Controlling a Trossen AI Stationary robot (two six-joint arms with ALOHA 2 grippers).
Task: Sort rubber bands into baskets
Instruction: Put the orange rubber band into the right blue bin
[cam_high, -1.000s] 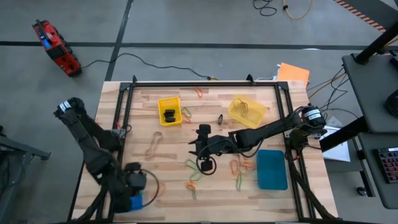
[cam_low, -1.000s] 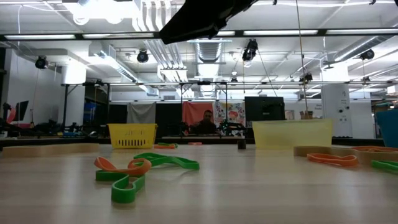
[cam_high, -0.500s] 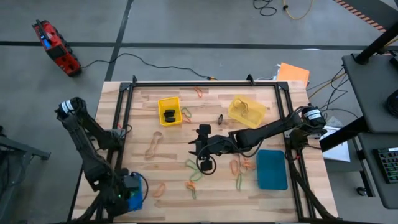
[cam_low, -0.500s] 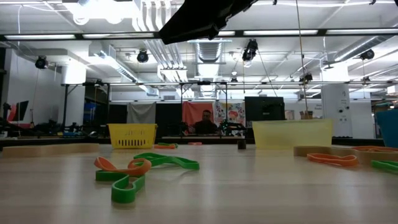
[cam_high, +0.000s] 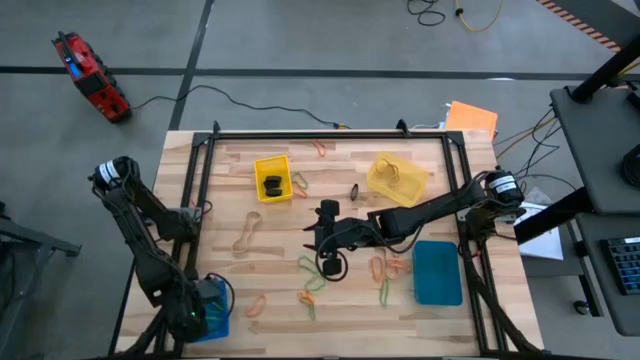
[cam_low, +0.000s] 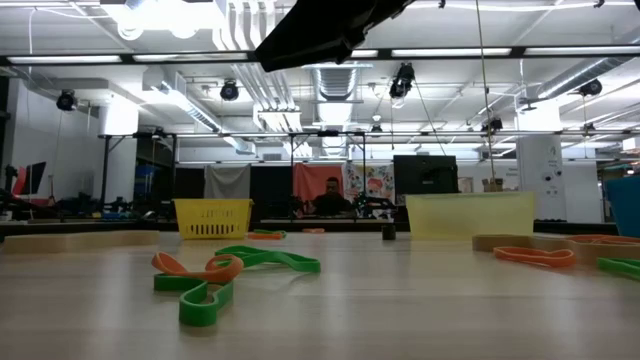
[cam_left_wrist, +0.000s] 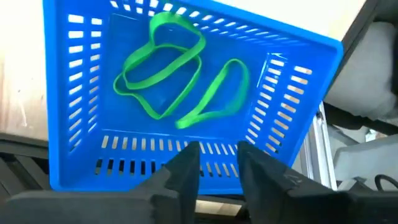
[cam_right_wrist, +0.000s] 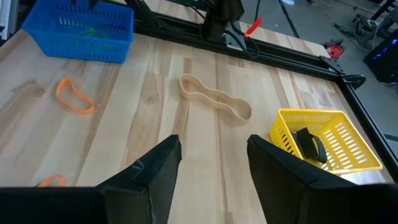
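place: robotics lab / workshop hall
floor: grey concrete (cam_high: 300, 40) with marked lines, cables lying across it
ceiling: exposed ducts (cam_low: 340, 80), strip lights, hanging fixtures
bench: wooden table (cam_high: 280, 210) inside a black metal frame (cam_high: 330, 134)
beyond table: a monitor (cam_low: 425, 175), a person (cam_low: 331, 197) seated at a far desk
gear nearby: a red tool (cam_high: 90, 75) on the floor, a keyboard (cam_high: 622, 262) on a side desk
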